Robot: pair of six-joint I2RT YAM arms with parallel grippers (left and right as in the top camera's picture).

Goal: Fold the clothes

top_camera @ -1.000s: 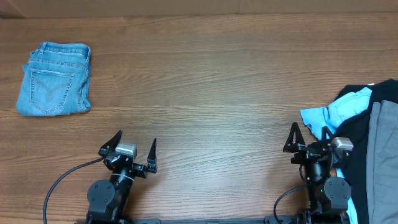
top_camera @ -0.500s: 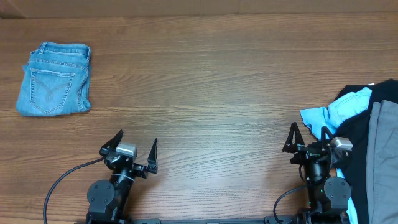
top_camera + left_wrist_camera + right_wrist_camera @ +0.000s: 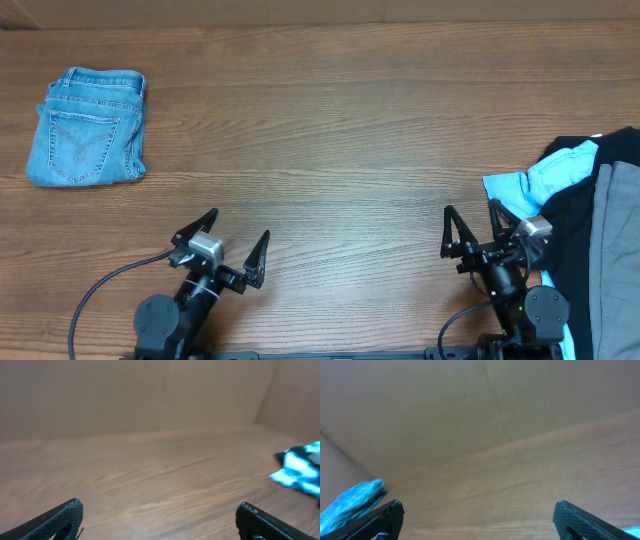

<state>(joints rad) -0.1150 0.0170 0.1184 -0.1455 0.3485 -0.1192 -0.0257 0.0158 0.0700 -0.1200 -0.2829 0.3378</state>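
We count four garments on the brown wooden table (image 3: 340, 120). One folded light-blue denim garment (image 3: 87, 127) lies alone near the far left corner, its back pocket facing up, well apart from both arms. The other three are heaped together at the right edge: one crumpled sky-blue garment (image 3: 545, 180), one black garment (image 3: 572, 235) partly over it, and one plain grey cotton garment (image 3: 618, 260) nearest the edge.

We see two grippers, each with two black fingers. The left gripper (image 3: 240, 224) is at the near edge over bare wood, fingers spread wide and holding nothing. The right gripper (image 3: 470, 207) is just beside the sky-blue cloth, its fingers likewise spread and empty.
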